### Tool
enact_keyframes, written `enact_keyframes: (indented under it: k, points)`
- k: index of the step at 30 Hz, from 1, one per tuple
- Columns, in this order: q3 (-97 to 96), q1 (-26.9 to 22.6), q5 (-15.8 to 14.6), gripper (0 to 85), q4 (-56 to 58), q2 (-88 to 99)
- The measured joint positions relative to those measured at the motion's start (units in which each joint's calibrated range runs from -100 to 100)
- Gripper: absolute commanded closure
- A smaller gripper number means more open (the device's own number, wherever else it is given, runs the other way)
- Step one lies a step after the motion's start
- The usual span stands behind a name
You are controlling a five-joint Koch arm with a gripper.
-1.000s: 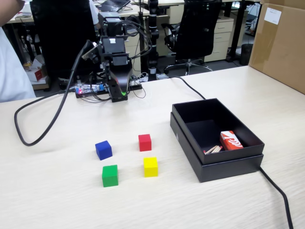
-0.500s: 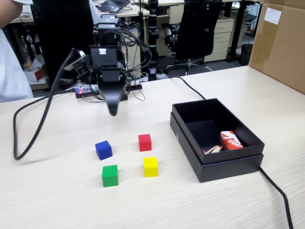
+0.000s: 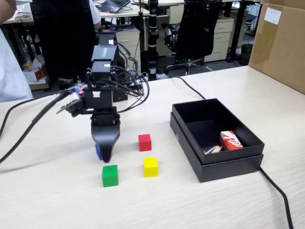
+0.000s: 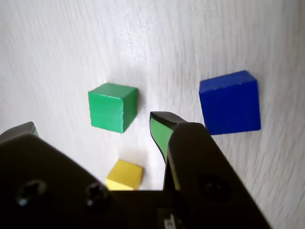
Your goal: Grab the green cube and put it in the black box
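The green cube [image 3: 109, 175] sits on the pale wooden table, nearest the front of a group of coloured cubes. My gripper [image 3: 107, 153] hangs just behind and above it, pointing down. In the wrist view the green cube [image 4: 112, 106] lies just beyond the gripper [image 4: 95, 124], whose green-lined jaws stand wide apart and open with nothing between them. The black box [image 3: 228, 169] stands to the right in the fixed view, well apart from the gripper.
A blue cube [image 4: 230, 102] lies right beside one fingertip and is mostly hidden behind the gripper in the fixed view. A red cube [image 3: 145, 142] and a yellow cube [image 3: 150, 166] sit nearby. A red-and-white carton [image 3: 230, 140] lies inside the box. A cable [image 3: 279, 193] trails at front right.
The arm has reached forward and down from the back of the table, and the gripper now hangs over the cubes just behind the green one. The cubes and box have not moved.
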State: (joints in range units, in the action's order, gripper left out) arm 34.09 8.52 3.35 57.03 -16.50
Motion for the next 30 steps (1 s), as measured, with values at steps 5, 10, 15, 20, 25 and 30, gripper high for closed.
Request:
enact_keyframes:
  k: [5,10,15,20,25,30]
  points:
    - [0.6,0.0,-0.1,37.8,0.0,-5.6]
    - [1.0,-0.2,-0.1,37.8,-0.1,-8.4]
    - [3.7,-0.3,-0.5,37.9,-0.1,-10.0]
    - [7.9,-0.4,-0.5,38.2,-0.1,-13.7]
    - [9.5,-0.4,-0.5,41.6,-0.1,-15.5]
    - [9.6,-0.4,-0.5,50.7,-0.1,-15.9]
